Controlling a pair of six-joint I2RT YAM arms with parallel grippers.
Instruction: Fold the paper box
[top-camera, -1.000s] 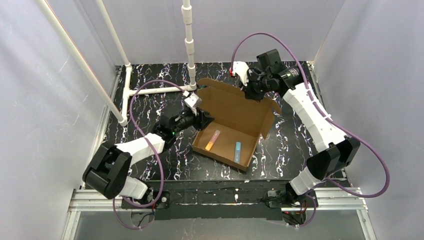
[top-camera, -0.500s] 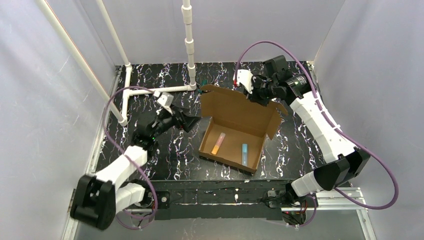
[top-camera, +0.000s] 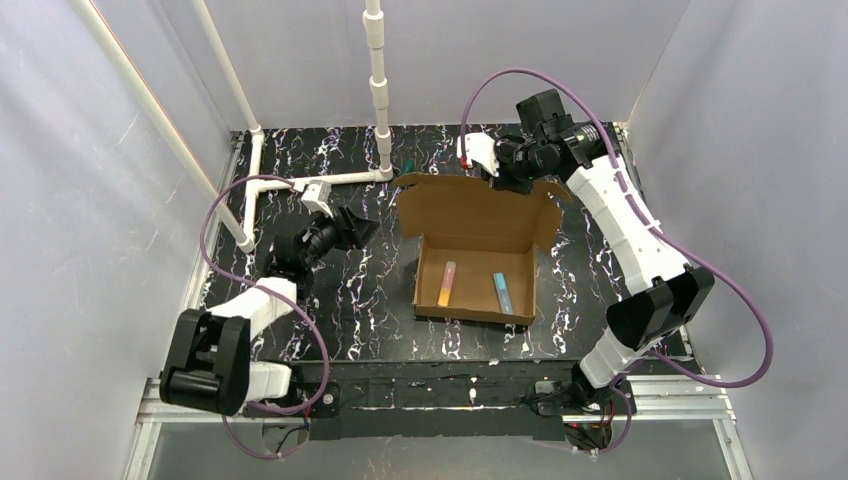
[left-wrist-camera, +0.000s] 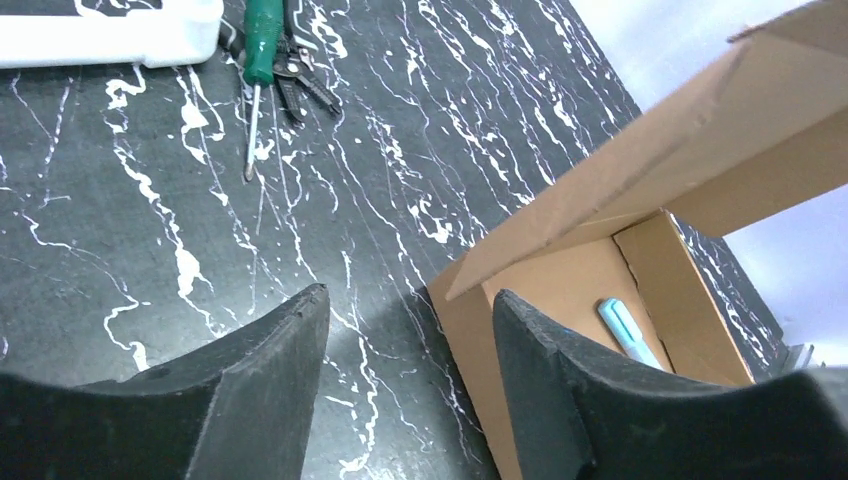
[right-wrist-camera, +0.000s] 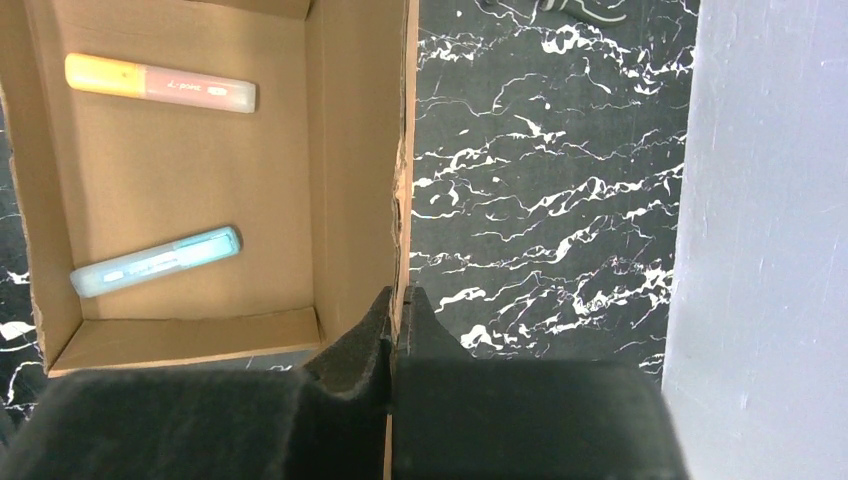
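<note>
- Brown corrugated box (top-camera: 478, 285), shallow rectangle, lid (top-camera: 470, 205) raised.
- Right claw (right-wrist-camera: 397, 310) pinches lid edge at 1 o'clock.
- Left claw (left-wrist-camera: 408, 305) gapes empty, 9 o'clock of box.

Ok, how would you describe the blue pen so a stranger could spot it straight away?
Start at the black marbled table and find the open brown paper box in its middle. Two pens lie apart on the box's floor. Seen from overhead, the blue pen is the right-hand one, pale blue, while the orange pen beside it is orange and pink.
</note>
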